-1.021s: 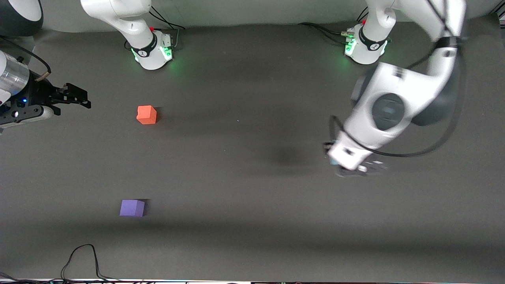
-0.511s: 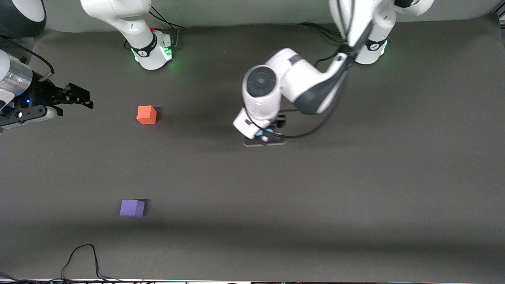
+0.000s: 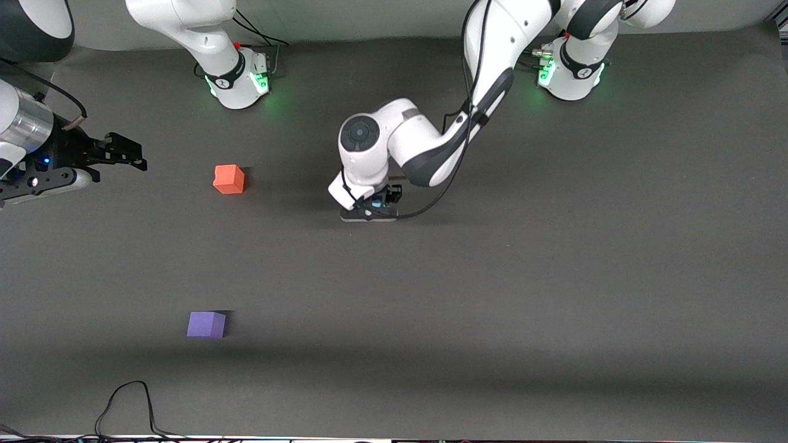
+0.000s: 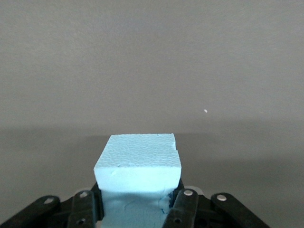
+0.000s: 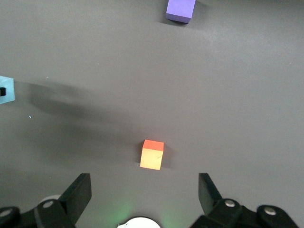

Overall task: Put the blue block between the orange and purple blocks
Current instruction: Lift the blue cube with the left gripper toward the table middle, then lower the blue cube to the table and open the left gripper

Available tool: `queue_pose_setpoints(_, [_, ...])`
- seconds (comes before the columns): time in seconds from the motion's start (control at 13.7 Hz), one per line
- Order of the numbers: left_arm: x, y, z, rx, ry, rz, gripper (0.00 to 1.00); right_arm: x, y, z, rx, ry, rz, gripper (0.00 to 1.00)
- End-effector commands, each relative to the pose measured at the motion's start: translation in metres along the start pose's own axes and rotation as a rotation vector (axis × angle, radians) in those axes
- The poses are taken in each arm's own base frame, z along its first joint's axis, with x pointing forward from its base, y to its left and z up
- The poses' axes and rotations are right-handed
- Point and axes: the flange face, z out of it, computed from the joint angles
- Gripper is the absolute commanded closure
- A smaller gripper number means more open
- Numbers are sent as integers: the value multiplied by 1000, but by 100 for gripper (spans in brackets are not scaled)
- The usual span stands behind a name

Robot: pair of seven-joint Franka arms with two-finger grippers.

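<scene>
My left gripper [image 3: 377, 204] is shut on the blue block [image 4: 138, 164], a light sky-blue foam cube, and holds it above the middle of the table mat. In the front view only a sliver of the blue block [image 3: 375, 203] shows under the wrist. The orange block [image 3: 229, 179] lies on the mat toward the right arm's end. The purple block [image 3: 206, 324] lies nearer the front camera than the orange one. My right gripper [image 3: 126, 155] is open and empty, waiting at the right arm's end of the table. Its wrist view shows the orange block [image 5: 152, 155], the purple block [image 5: 180, 10] and the blue block [image 5: 6, 89].
A dark mat [image 3: 492, 295] covers the table. A black cable [image 3: 132, 406] loops at the front edge near the right arm's end. The two arm bases [image 3: 237, 80] [image 3: 569, 71] stand along the edge farthest from the front camera.
My left arm has swung with the blue block from the left arm's end of the table toward the middle, closer to the orange block. The right gripper has barely moved.
</scene>
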Motion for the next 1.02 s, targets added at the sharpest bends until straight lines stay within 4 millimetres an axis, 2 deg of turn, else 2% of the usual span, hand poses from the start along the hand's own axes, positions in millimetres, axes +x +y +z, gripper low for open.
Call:
queue_pose_setpoints(0.0, [7,5,21,4,33,-12,61,2,-3,0,11,14,1,0])
queue_pose_setpoints(0.36, [8,0,56,34,42,-18,59,3,-4,0,11,14,1,0])
queue_pose_setpoints(0.44, [9,0,59,33,41,-19,55,3,-4,0,12,15,1,0])
queue_pose_setpoints(0.58, [12,-2,58,33,43,-17,0,3,-4,0,13,14,1,0])
queue_pose_setpoints(0.66, [11,-2,56,34,43,-17,0,2,-4,-1,12,17,1,0])
queue_pose_setpoints(0.73, [11,-2,52,35,41,-17,0,2,-4,-1,12,17,1,0])
queue_pose_setpoints(0.88, [21,-7,24,24,52,-31,0,2,-4,-1,12,15,1,0])
queue_pose_setpoints(0.95, [27,-16,-7,34,43,-46,0,2,-4,-1,12,15,1,0])
